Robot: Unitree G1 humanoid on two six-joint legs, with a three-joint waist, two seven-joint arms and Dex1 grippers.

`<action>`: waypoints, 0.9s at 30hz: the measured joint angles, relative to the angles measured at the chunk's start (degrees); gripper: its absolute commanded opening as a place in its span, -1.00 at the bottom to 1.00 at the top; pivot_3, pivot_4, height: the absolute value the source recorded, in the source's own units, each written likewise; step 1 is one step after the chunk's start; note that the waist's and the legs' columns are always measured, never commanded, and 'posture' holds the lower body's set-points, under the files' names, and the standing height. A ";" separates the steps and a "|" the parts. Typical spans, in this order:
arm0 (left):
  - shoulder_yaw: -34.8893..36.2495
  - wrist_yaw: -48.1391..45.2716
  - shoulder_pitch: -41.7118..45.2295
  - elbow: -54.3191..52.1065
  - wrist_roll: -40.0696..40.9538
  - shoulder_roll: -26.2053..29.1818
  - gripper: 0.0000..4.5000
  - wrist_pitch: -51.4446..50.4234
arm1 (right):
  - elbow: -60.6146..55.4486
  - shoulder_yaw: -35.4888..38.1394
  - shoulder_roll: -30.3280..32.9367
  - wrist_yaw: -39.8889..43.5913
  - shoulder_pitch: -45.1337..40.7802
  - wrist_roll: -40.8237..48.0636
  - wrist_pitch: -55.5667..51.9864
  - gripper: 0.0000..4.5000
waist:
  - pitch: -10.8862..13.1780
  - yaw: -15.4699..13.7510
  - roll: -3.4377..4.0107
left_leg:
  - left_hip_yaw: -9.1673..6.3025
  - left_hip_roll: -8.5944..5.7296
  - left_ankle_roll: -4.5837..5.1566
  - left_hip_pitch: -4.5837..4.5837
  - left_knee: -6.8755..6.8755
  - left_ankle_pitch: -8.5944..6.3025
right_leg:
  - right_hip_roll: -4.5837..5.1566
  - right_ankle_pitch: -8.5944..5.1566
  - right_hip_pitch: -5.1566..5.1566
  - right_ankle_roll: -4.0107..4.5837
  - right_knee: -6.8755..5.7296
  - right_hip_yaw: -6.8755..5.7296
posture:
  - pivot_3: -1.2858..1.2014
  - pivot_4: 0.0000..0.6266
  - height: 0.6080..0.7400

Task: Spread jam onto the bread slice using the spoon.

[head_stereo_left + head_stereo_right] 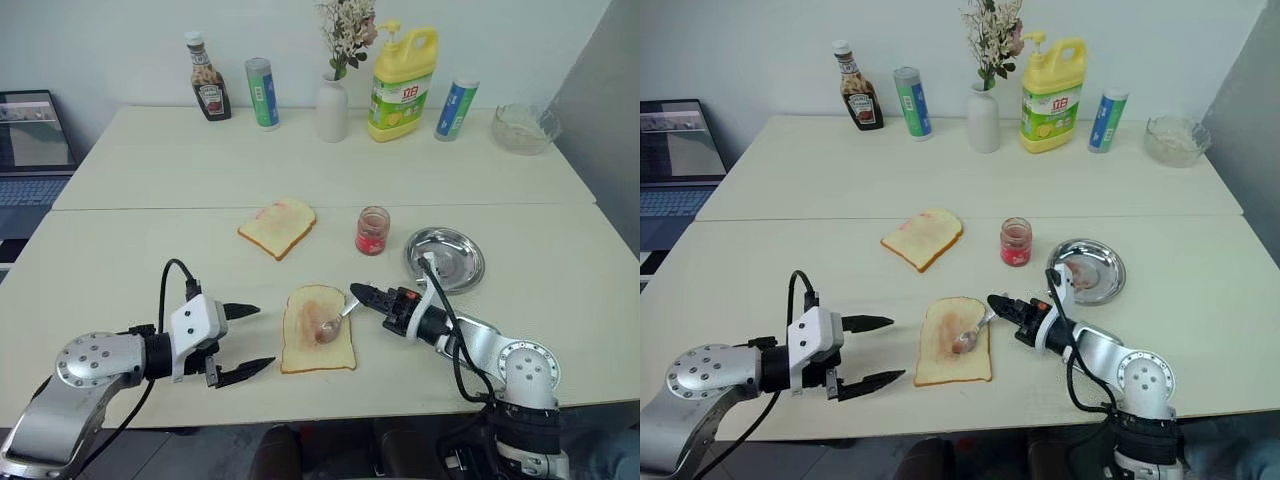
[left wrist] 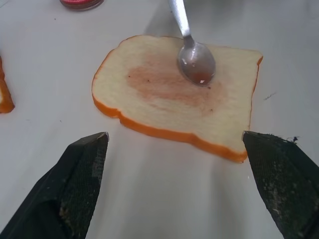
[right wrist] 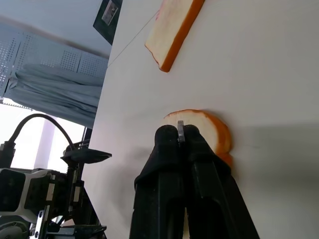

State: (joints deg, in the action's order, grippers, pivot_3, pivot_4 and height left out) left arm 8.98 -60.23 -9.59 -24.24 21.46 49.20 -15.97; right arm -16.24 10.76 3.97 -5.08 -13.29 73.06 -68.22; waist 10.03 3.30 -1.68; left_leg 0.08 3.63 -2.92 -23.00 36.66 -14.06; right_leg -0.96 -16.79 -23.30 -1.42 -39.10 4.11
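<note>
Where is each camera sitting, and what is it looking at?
Left eye and right eye views: on the head, looking down at the table; both arms show.
Left wrist view: on the left arm, facing the bread slice between the open left hand's fingers.
Right wrist view: on the right arm, looking along the right hand, shut on the spoon.
Shared: both wrist views show the bread slice.
</note>
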 measured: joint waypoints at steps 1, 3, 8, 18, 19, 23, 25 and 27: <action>0.00 -0.07 0.00 0.01 0.00 0.00 1.00 0.00 | 0.05 0.11 -0.02 -0.53 -0.61 0.36 0.25 -0.98 | 0.00 0.01 0.00 | 0.00 0.00 0.00 0.00 0.00 0.00 | 0.00 0.00 0.00 0.00 0.00 0.00 | 0.03 -0.52 1.00; -0.01 -0.30 0.00 0.02 -0.16 0.12 1.00 0.11 | 0.75 0.03 -0.68 -1.33 -2.74 0.20 1.42 -0.98 | 0.00 0.01 0.00 | -0.01 0.00 0.00 0.00 0.00 0.00 | -0.01 -0.01 0.00 -0.02 0.00 0.00 | 0.03 -0.52 1.00; -0.03 -1.37 -0.95 0.03 -1.61 1.04 1.00 2.26 | 5.00 -2.04 -2.07 -0.65 -6.06 -4.05 5.91 -0.98 | 0.00 0.01 0.00 | -0.01 0.01 0.00 0.00 -0.02 0.00 | -0.02 0.03 -0.01 0.05 0.02 -0.01 | 0.03 -0.52 1.00; -0.01 -1.69 -2.63 0.04 -2.35 1.04 1.00 3.94 | 0.55 -6.72 4.89 6.67 -3.63 -6.69 4.46 -0.98 | 0.00 -0.02 0.00 | 0.00 0.01 0.00 0.00 -0.01 0.00 | 0.00 0.00 -0.01 0.01 0.00 -0.01 | 0.03 -0.52 1.00; -0.01 -1.68 -2.62 0.04 -2.37 1.04 1.00 3.95 | 0.15 -7.29 5.70 7.54 -4.44 -7.90 5.37 -0.98 | 0.01 -0.02 0.01 | -0.01 0.01 0.00 0.00 0.00 0.00 | 0.00 -0.01 -0.02 -0.02 0.00 -0.01 | 0.03 -0.52 1.00; -0.01 -1.66 -2.48 0.08 -2.44 1.03 1.00 3.96 | -2.11 -8.56 7.81 11.10 -7.73 -13.03 9.48 -0.98 | 0.01 -0.03 0.01 | -0.01 0.01 0.00 0.00 0.00 0.00 | -0.01 -0.02 -0.01 -0.05 0.00 -0.02 | 0.03 -0.52 1.00; -0.02 -1.65 -2.12 0.10 -2.45 1.03 1.00 3.95 | -3.35 -10.09 8.60 13.23 -8.53 -15.49 11.63 -0.98 | 0.00 -0.03 0.00 | -0.01 0.01 0.00 0.00 0.00 0.00 | -0.01 -0.01 -0.01 -0.02 0.01 -0.02 | 0.03 -0.52 1.00; -0.06 -1.64 -1.73 0.12 -2.46 1.03 1.00 3.95 | -4.95 -13.16 10.50 16.57 -8.58 -19.97 14.98 -0.98 | 0.00 -0.04 0.01 | -0.01 0.00 0.00 -0.01 -0.01 0.00 | -0.01 0.00 -0.01 -0.01 0.02 -0.02 | 0.03 -0.52 1.00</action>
State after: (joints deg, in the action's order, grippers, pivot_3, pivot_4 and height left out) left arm 8.92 -61.87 -11.32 -24.12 19.00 50.23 -12.02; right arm -21.19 -2.40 14.46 11.49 -21.86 53.09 -53.23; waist 10.03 3.26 -1.68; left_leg 0.07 3.63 -2.92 -23.01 36.65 -14.06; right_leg -0.97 -16.79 -23.32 -1.43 -39.08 4.09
